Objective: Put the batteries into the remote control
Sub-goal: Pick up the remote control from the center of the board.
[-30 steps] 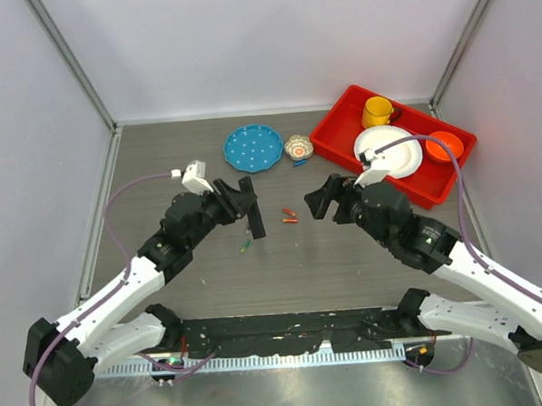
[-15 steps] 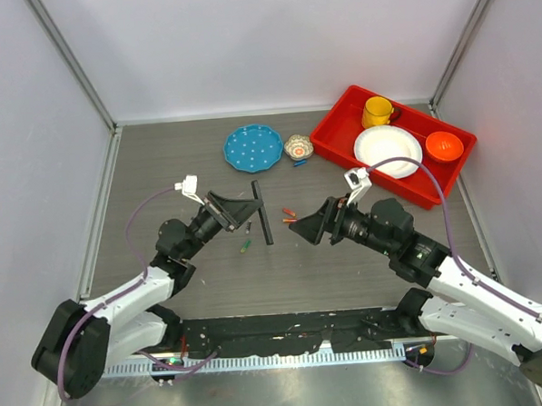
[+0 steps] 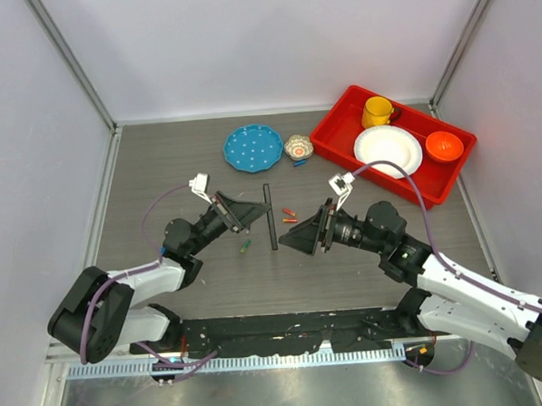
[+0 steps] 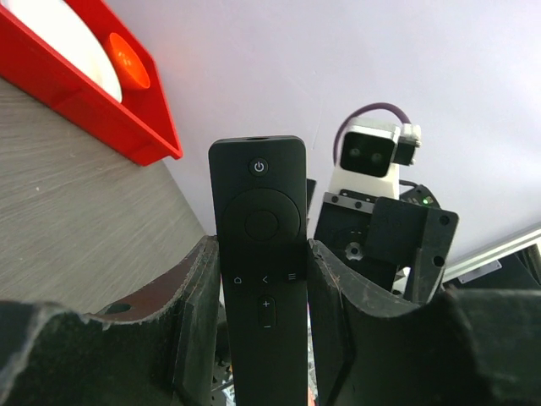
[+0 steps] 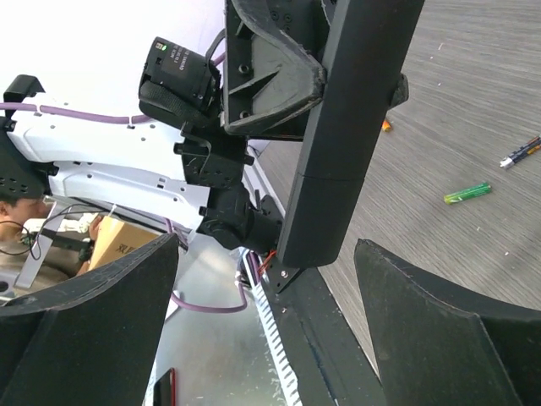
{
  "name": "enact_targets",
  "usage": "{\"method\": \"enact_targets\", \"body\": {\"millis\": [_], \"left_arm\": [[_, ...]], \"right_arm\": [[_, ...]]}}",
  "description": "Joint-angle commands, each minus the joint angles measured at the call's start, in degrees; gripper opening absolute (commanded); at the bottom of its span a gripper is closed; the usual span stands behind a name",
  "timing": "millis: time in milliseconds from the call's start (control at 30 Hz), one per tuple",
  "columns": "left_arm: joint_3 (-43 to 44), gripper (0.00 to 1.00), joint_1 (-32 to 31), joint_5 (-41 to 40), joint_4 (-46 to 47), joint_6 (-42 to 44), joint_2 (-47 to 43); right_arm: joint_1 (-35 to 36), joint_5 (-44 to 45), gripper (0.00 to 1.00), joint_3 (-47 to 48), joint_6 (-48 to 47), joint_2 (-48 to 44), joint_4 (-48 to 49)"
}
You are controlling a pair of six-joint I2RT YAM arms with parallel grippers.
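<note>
- The left claw (image 3: 259,211) sits left of centre in the overhead view, held well above the worktop (image 3: 160,172). It is closed partway, with its two fingers (image 4: 196,292) pressing the long edges of the remote control (image 3: 270,217).
- The green battery (image 3: 244,247) lies loose on the worktop just below the left claw in the overhead view. In the right wrist view a darker battery (image 5: 524,152) lies near it; neither is gripped.
- A blue dotted plate (image 3: 253,148) rests on the worktop in the upper middle.
- The remote control shows overhead as a thin dark bar at mid-frame, between the two claws. In the left wrist view its button face looks at the camera, power button at the far end.
- Two small orange sticks (image 3: 290,216) lie just right of the remote control.
- A small patterned bowl (image 3: 297,147) stands beside the blue plate.
- The right claw (image 3: 295,237) is spread wide and has hold of nothing. It points at the remote control from the right, with its fingers (image 5: 93,313) apart from the bar.
- A red tray (image 3: 327,145) at the upper right carries a yellow mug (image 3: 376,112), a white plate (image 3: 388,151) and an orange bowl (image 3: 443,145).
</note>
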Motion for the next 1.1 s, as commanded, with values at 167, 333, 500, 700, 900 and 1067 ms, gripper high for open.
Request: {"method": "enact_targets", "body": {"millis": [167,333,500,700,900,1067], "left_arm": [[2.59,0.00,0.22,2.91,17.13,-1.40,-2.79],[2.24,0.00,0.22,3.62,17.13,-0.78,-4.37],[1.97,0.00,0.05,3.62,16.34,-0.34,-5.16],[2.06,0.00,-0.04,3.62,15.90,-0.08,-5.25],[2.15,0.00,-0.13,3.09,15.73,0.36,-5.25],[2.15,0.00,-0.31,2.30,15.73,0.62,-4.99]], "right_arm": [[-0.32,-2.94,0.87,-2.17,3.59,6.60,15.65],[-0.76,-3.82,0.84,-3.76,7.19,9.24,22.25],[-0.85,-4.70,0.83,-3.41,8.51,11.87,26.04],[-0.76,-5.92,0.81,-2.89,10.88,15.48,31.74],[-0.76,-7.77,0.77,-1.92,11.68,18.91,33.69],[-0.85,-8.65,0.67,-2.35,13.00,20.58,36.22]]}}
